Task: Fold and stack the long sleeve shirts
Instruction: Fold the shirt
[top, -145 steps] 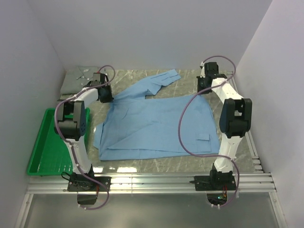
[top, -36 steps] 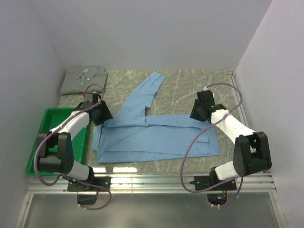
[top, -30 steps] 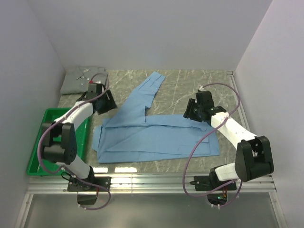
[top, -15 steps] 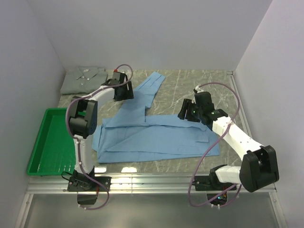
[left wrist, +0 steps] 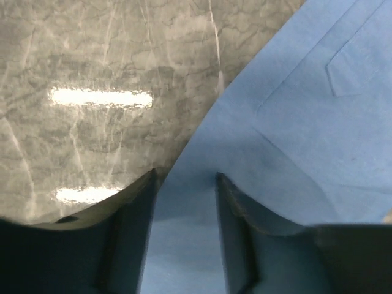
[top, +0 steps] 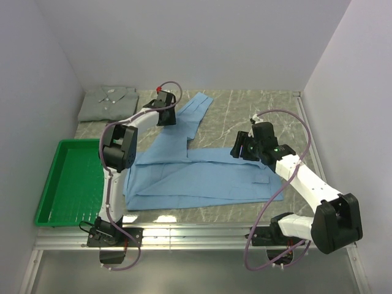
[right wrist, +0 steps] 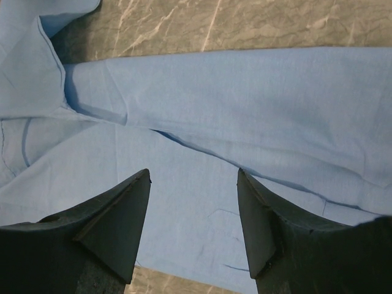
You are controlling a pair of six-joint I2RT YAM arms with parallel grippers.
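- Top external first, biggest thing down: the marble tabletop carries the lot.
- The light blue shirt lies mid-tabletop with its body doubled into a wide band. One sleeve stretches toward the far edge, and I reckon bringing that sleeve in is the step in hand.
- The green tray sits along the left side and has no part in this.
- The pale grey-green shirt is folded in the far left corner, which is probably the stacking spot.
- The left tool is over the sleeve's left edge. Its fingers are apart and the cloth runs between them, unpinched as far as I can see. My tip: nip the edge only, lift low, then lay the sleeve across the band without dragging the fold.
- The right tool hovers over the band's far edge with its fingers apart, holding nothing. It could pin that fold down.
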